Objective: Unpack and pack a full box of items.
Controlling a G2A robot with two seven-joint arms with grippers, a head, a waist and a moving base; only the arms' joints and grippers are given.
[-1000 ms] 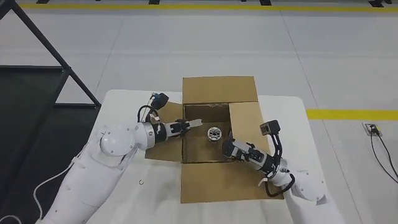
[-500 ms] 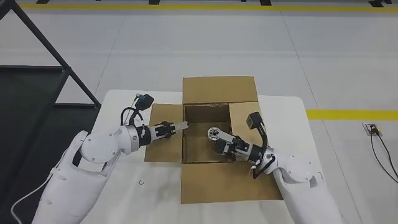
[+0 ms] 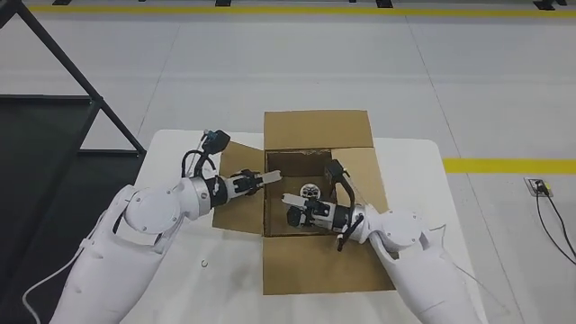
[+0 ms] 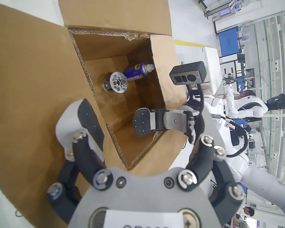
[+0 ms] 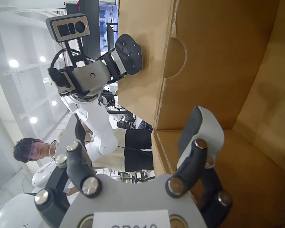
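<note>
On the counter: one cardboard box, at the middle of the top view, open at the top.
Flaps: four, all folded outward; the one toward frame left is tilted up rather than flat.
Contents: two things, both on the box floor toward the right wall.
Spray can: one, standing upright, with a blue body and a pale cap. Its tip points up by the right wall of the box.
Can label: yellow and white print on the blue, too small to read.
Metal wheel: one, silver with a ring of holes, just beside the can. In the top view it sits in the upper half of the opening.
Left gripper: one, at the upper left corner of the opening, over the tilted flap's inner edge. Its fingers are spread wide and hold nothing.
Right gripper: one, inside the box at the lower left of the opening, close to the wheel. Its fingers are spread wide and empty.
Stickers: one white sticker on each wrist plate, the print cut off by the frame edge.
</note>
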